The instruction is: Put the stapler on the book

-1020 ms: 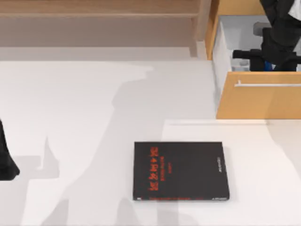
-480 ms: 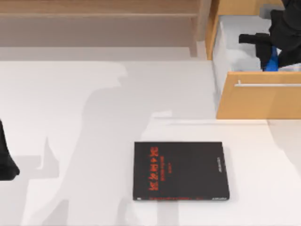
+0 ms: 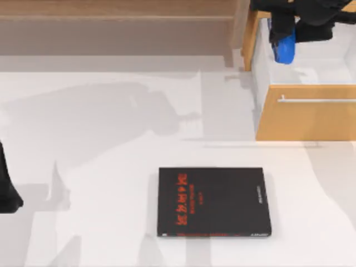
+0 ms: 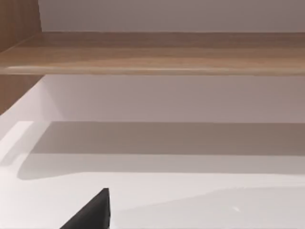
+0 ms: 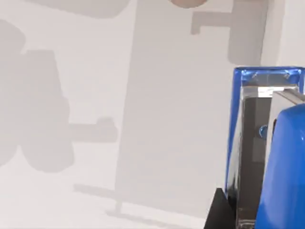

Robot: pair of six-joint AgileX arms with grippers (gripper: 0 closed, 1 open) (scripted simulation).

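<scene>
The black book [image 3: 214, 202] with red lettering lies flat on the white table, front and centre. The bright blue stapler [image 3: 285, 48] hangs above the left end of the open drawer at the back right, with my right gripper [image 3: 289, 29] shut on it. In the right wrist view the stapler [image 5: 286, 157] sits close up, blue shell and metal inside, high over the pale table. The stapler is well back and right of the book. My left arm [image 3: 6, 192] stays parked at the table's left edge.
A wooden cabinet's open drawer [image 3: 306, 114] with a metal handle juts out at the back right, its white inside showing. A long wooden shelf [image 3: 117, 11] runs along the back. White tabletop lies between drawer and book.
My right gripper has risen out of the drawer with the stapler and swung to the left, toward the drawer's left wall. The book and the left arm have not moved.
</scene>
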